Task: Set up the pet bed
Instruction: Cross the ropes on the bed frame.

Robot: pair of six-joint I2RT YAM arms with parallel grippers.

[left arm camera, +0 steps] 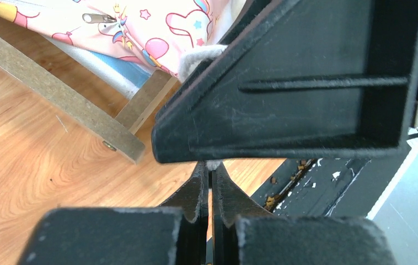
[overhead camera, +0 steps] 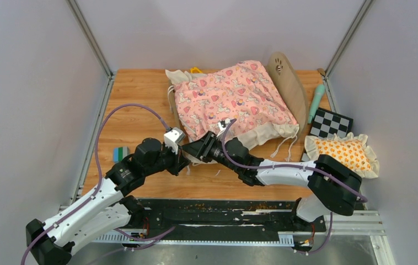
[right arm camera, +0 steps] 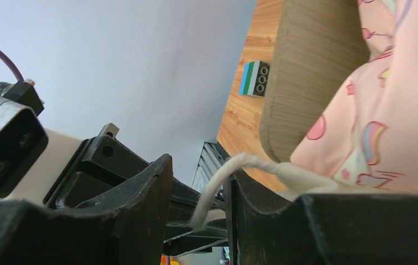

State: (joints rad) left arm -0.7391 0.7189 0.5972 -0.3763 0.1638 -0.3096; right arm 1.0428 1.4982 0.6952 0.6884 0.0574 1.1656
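Bright, even, diffuse light fills the overhead view, leaving only faint soft shadows on the table (overhead camera: 135,105) and no harsh glare. In the wrist views the close black left gripper (left arm camera: 211,168) looks dark and slightly out of focus, and the quilt (right arm camera: 394,110) reads a little washed out.

Pet bed (overhead camera: 240,91) sits mid-far on desk (overhead camera: 135,110), angled. Light wood, rounded paw-cutout headboard (overhead camera: 287,83) at far right. Rumpled pink unicorn quilt (overhead camera: 218,105) covers it, cream ruffle (overhead camera: 270,134) along near edge.
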